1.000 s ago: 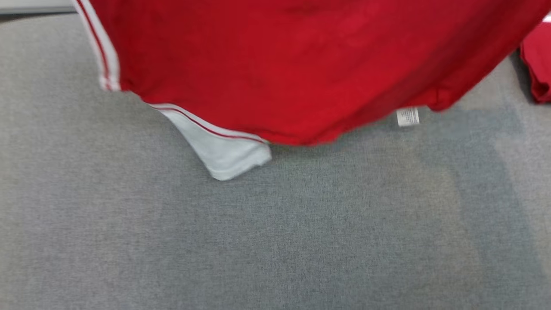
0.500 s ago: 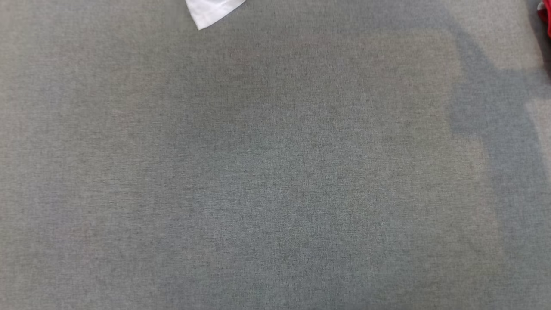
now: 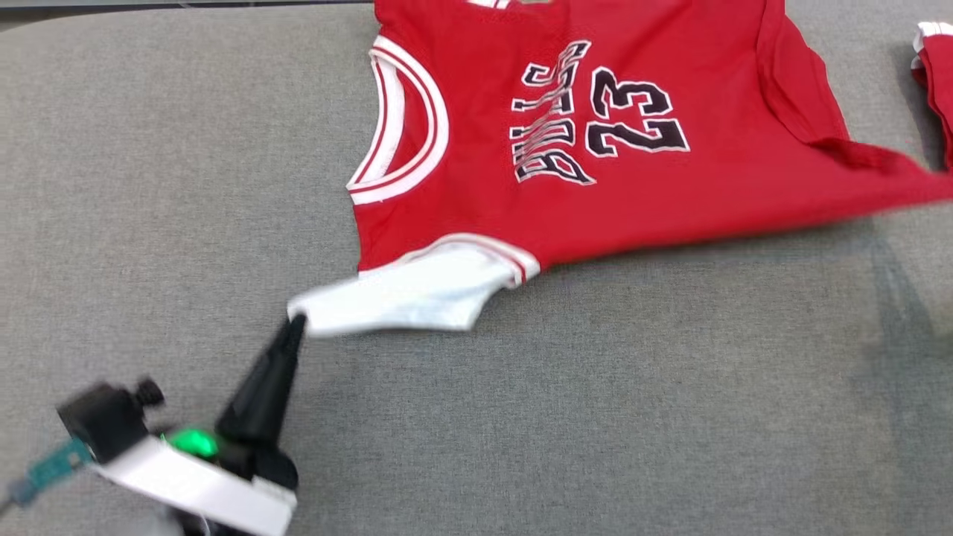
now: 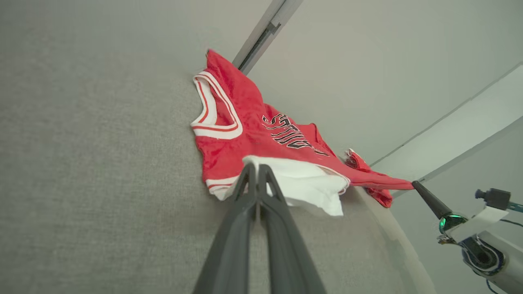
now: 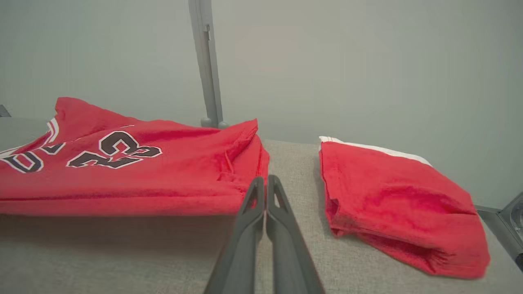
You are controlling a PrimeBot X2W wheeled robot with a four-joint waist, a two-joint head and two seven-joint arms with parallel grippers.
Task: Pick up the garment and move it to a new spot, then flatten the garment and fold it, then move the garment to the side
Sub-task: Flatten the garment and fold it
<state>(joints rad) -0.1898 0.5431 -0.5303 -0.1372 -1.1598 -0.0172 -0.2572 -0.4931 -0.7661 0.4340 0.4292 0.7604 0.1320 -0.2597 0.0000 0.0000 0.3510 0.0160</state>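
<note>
- Head view looks down on a table (image 3: 521,417) covered in grey woven cloth. The cloth lies flat and fills nearly the whole frame, and a dark strip runs beyond its far edge at the top left.
- A red jersey (image 3: 670,171) with dark lettering and the number 23 lies spread over the far half of the table. Its white-trimmed opening faces the robot's left, and a white flap is turned out on the near side.
- The left gripper (image 3: 296,321) reaches in from the lower left, its fingers pressed together on the corner of that white flap.
- The right gripper (image 5: 265,179), seen in its own wrist view, has its fingers closed on the jersey's red hem. The hem is lifted a little off the cloth, with shadow beneath it.
- A second red garment (image 5: 392,196) with white trim lies bunched on the same table near the jersey, with a strip of bare grey cloth between them.
- Behind the table stands a plain, pale grey-green wall (image 5: 347,61), and a grey upright post (image 5: 206,61) rises at the table's far edge.
</note>
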